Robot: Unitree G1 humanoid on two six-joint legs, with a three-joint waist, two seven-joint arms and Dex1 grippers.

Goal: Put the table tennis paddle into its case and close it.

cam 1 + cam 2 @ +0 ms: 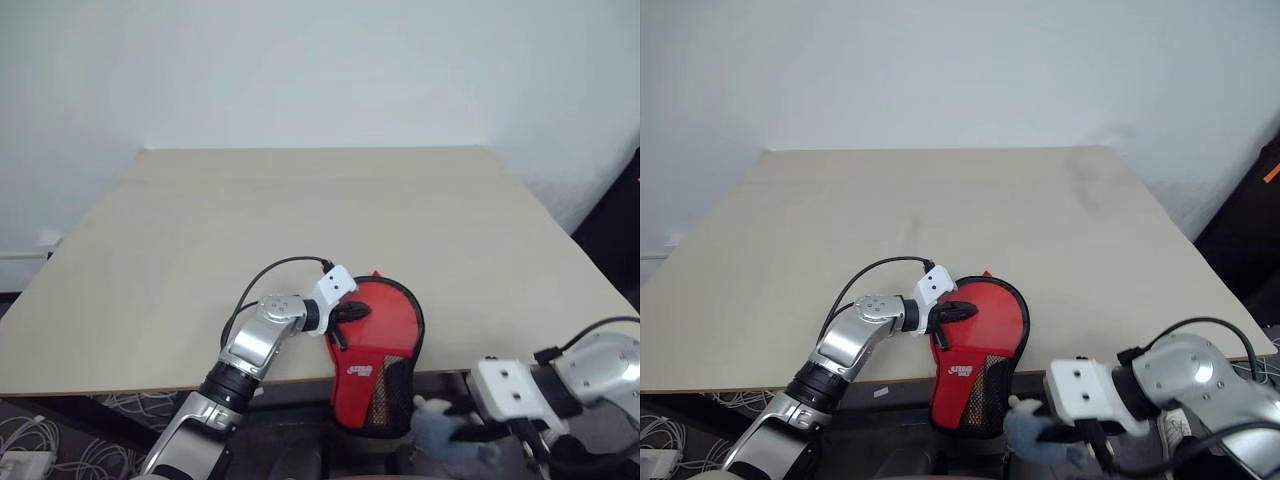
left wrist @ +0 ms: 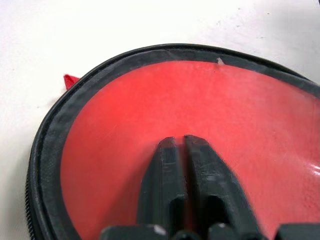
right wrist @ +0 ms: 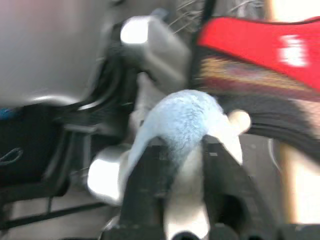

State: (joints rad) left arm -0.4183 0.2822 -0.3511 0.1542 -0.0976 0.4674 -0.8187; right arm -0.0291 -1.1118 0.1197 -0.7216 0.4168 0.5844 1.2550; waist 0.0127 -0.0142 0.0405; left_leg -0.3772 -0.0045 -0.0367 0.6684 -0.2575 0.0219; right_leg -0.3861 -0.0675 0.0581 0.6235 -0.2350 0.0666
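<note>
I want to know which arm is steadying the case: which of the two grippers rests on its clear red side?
The left gripper: its black fingers press nearly together on the clear plastic face of the black-rimmed red paddle case. The right gripper sits off the table edge at a pale grey-blue lump.

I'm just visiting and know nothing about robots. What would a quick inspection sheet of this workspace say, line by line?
Surface: pale beige table, bare apart from the case at its near edge.
Job's things: the case, black-rimmed, red showing through its clear side, lies flat with its mesh end hanging over the table edge. The table tennis paddle appears to be inside; the handle cannot be made out.
Clutter: small pale grey-blue lump below the table edge.
Grippers: left gripper, fingers nearly together, presses on the case's clear side. Right gripper has the lump between its fingers.
Cables: black cable loops over the left wrist; white cables lie on the floor.
Surroundings: plain white wall.
</note>
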